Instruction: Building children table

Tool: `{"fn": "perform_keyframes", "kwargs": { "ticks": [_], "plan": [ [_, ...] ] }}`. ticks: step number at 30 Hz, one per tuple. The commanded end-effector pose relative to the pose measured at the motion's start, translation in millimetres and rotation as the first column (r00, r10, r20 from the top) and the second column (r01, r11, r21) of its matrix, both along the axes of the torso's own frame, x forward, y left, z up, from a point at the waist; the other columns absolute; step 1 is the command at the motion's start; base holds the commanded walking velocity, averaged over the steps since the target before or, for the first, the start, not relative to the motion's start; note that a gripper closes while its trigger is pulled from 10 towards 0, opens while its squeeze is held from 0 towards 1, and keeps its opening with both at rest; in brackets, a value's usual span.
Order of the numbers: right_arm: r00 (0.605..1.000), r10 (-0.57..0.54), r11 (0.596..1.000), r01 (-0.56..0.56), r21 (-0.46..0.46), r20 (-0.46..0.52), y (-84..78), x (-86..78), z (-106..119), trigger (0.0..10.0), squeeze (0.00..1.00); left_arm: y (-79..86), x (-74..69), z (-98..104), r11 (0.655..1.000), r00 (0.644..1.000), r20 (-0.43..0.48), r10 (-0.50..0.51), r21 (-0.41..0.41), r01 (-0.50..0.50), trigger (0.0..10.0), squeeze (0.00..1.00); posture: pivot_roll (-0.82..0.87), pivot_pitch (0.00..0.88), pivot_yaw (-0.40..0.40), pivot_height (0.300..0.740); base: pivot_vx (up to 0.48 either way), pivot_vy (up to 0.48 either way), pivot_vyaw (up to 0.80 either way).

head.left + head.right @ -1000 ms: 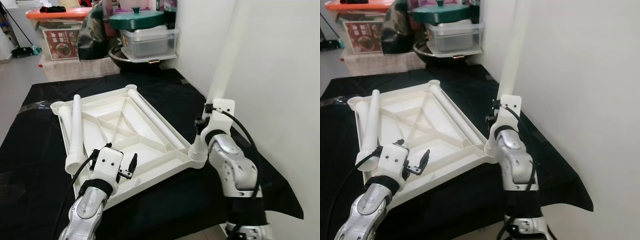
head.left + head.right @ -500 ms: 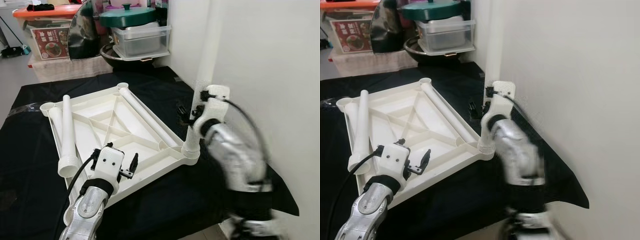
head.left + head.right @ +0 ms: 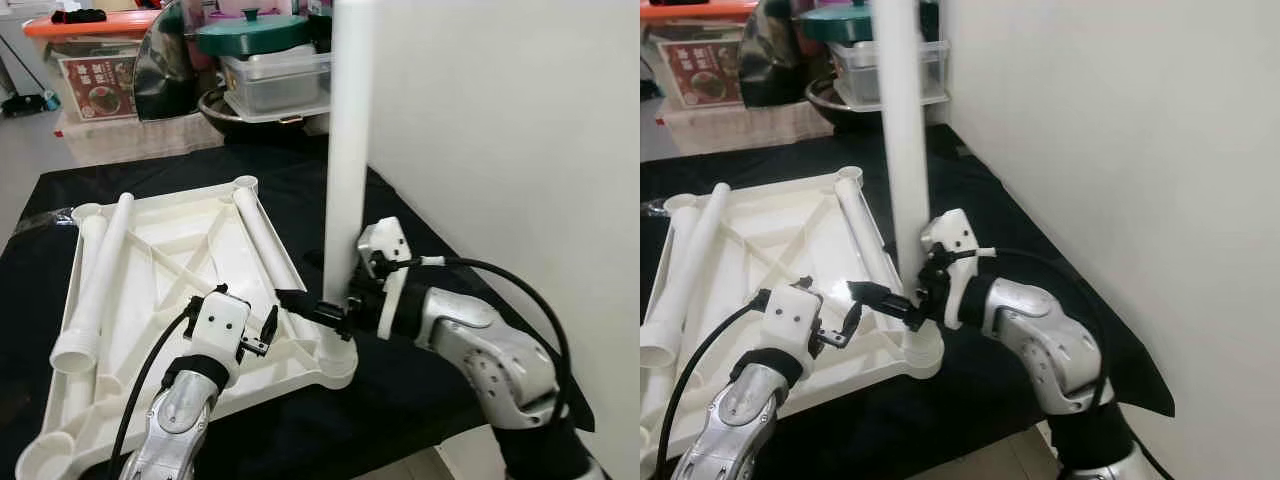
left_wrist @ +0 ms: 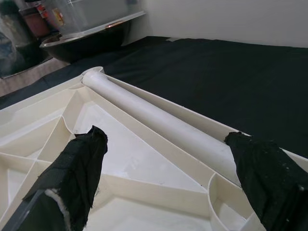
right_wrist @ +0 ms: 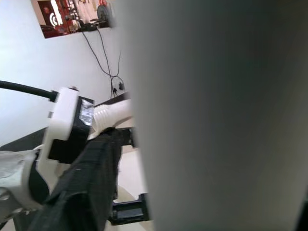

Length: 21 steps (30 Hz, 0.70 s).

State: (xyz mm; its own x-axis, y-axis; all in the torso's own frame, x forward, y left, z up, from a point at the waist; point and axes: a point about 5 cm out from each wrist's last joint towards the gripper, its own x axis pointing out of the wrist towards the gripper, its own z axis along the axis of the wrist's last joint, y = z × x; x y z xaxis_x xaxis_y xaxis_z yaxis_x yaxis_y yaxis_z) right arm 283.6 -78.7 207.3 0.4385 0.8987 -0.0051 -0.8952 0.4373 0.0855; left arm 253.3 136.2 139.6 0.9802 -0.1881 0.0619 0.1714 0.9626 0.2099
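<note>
The white table top (image 3: 170,262) lies upside down on the black cloth. One white leg (image 3: 348,150) stands upright in the near right corner socket (image 3: 338,366). My right gripper (image 3: 325,312) is open around this leg just above the socket; in the right wrist view there is a gap between the leg (image 5: 216,115) and a black finger (image 5: 86,183). My left gripper (image 3: 268,328) hovers open over the top's near part, holding nothing. Three loose legs lie on the top, two at the left (image 3: 100,280) and one along the right edge, the latter also in the left wrist view (image 4: 159,122).
A white wall (image 3: 520,150) rises close on the right. Behind the table stand storage boxes (image 3: 110,70), a wok (image 3: 250,110) and a green-lidded pot (image 3: 262,35). The black cloth's front edge (image 3: 400,440) is near my arms.
The view has shifted. My right arm has moved sideways and slightly up, and the gripper has turned, still low at the upright leg, near the socket. The left gripper stays open in place.
</note>
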Motion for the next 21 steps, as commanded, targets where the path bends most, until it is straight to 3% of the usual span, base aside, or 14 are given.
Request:
{"fn": "perform_keyframes", "kwargs": {
  "ticks": [1, 3, 5, 7, 8, 9, 10, 11, 13, 17, 18, 19, 20, 21],
  "plan": [
    [1.000, -0.019, 1.000, 0.019, -0.002, -0.005, 5.2, 5.4, -3, 0.0, 0.00, 1.8, -0.3, -2, 1.000, 1.000, -0.003, 0.007, 0.017, -0.007, 10.0, 0.00, 0.11, 0.000, -0.048, 0.740, 0.000, 0.000, 0.00],
    [0.999, -0.042, 0.999, 0.042, 0.000, -0.012, 3.1, 8.6, -4, 0.0, 0.00, 2.0, -0.3, -2, 1.000, 1.000, -0.002, 0.007, 0.017, -0.007, 10.0, 0.00, 0.11, 0.000, -0.048, 0.740, 0.000, 0.000, 0.00],
    [0.976, -0.213, 0.977, 0.211, -0.039, -0.047, -11.4, 23.4, -14, 0.0, 0.00, 2.8, -0.8, -3, 1.000, 1.000, -0.003, 0.009, 0.019, -0.009, 10.0, 0.00, 0.10, 0.000, -0.045, 0.740, 0.000, 0.000, 0.00],
    [0.822, -0.560, 0.825, 0.542, -0.161, -0.104, -41.4, 46.1, -35, 0.0, 0.00, 3.0, -1.0, -3, 1.000, 1.000, -0.004, 0.009, 0.018, -0.009, 10.0, 0.00, 0.09, 0.000, -0.042, 0.740, 0.000, 0.000, 0.00],
    [0.822, -0.560, 0.825, 0.542, -0.161, -0.104, -41.4, 46.1, -35, 0.0, 0.00, 3.0, -1.0, -3, 1.000, 1.000, -0.004, 0.009, 0.018, -0.009, 10.0, 0.00, 0.09, 0.000, -0.042, 0.740, 0.000, 0.000, 0.00],
    [0.695, -0.709, 0.703, 0.682, -0.201, -0.119, -58.9, 51.0, -45, 0.0, 0.00, 2.6, -1.0, -4, 1.000, 1.000, -0.005, 0.007, 0.018, -0.007, 10.0, 0.00, 0.09, 0.000, -0.039, 0.740, 0.000, 0.000, 0.00],
    [0.597, -0.791, 0.611, 0.760, -0.219, -0.135, -69.7, 51.1, -52, 0.0, 0.00, 2.1, -1.0, -4, 1.000, 1.000, -0.006, 0.006, 0.018, -0.006, 10.0, 0.00, 0.09, 0.000, -0.039, 0.740, 0.000, 0.000, 0.00],
    [0.597, -0.791, 0.611, 0.760, -0.219, -0.135, -69.7, 51.1, -52, 0.0, 0.00, 2.1, -1.0, -4, 1.000, 1.000, -0.006, 0.006, 0.018, -0.006, 10.0, 0.00, 0.09, 0.000, -0.039, 0.740, 0.000, 0.000, 0.00],
    [0.474, -0.875, 0.485, 0.847, -0.219, -0.102, -66.4, 38.1, -48, 0.0, 0.00, 2.5, -1.9, -4, 1.000, 1.000, -0.009, 0.005, 0.020, -0.005, 10.0, 0.00, 0.09, 0.000, -0.029, 0.740, 0.000, 0.000, 0.00],
    [0.461, -0.882, 0.471, 0.856, -0.213, -0.097, -46.0, 29.2, -40, 0.0, 0.00, 3.0, -2.3, -5, 1.000, 1.000, -0.012, 0.008, 0.022, -0.008, 10.0, 0.00, 0.08, 0.000, -0.029, 0.740, 0.000, 0.000, 0.00],
    [0.471, -0.875, 0.483, 0.846, -0.226, -0.108, -38.2, 28.2, -40, 3.9, 0.00, 3.0, -2.2, -5, 1.000, 1.000, -0.012, 0.009, 0.022, -0.008, 10.0, 0.00, 0.08, 0.000, -0.029, 0.740, 0.000, 0.000, 0.00],
    [0.471, -0.875, 0.483, 0.846, -0.226, -0.108, -38.2, 28.2, -40, 3.9, 0.00, 3.0, -2.2, -5, 1.000, 1.000, -0.012, 0.009, 0.022, -0.008, 10.0, 0.00, 0.08, 0.000, -0.029, 0.740, 0.000, 0.000, 0.00],
    [0.500, -0.858, 0.514, 0.825, -0.237, -0.119, -30.0, 28.0, -40, 10.0, 0.00, 3.0, -2.0, -5, 1.000, 1.000, -0.013, 0.009, 0.022, -0.009, 10.0, 0.00, 0.08, 0.000, -0.028, 0.740, 0.000, 0.000, 0.00],
    [0.517, -0.846, 0.534, 0.815, -0.226, -0.134, -23.0, 27.7, -38, 10.0, 0.00, 3.1, -1.6, -5, 1.000, 1.000, -0.012, 0.010, 0.022, -0.010, 10.0, 0.00, 0.08, 0.000, -0.027, 0.740, 0.000, 0.000, 0.00]
  ]
}}
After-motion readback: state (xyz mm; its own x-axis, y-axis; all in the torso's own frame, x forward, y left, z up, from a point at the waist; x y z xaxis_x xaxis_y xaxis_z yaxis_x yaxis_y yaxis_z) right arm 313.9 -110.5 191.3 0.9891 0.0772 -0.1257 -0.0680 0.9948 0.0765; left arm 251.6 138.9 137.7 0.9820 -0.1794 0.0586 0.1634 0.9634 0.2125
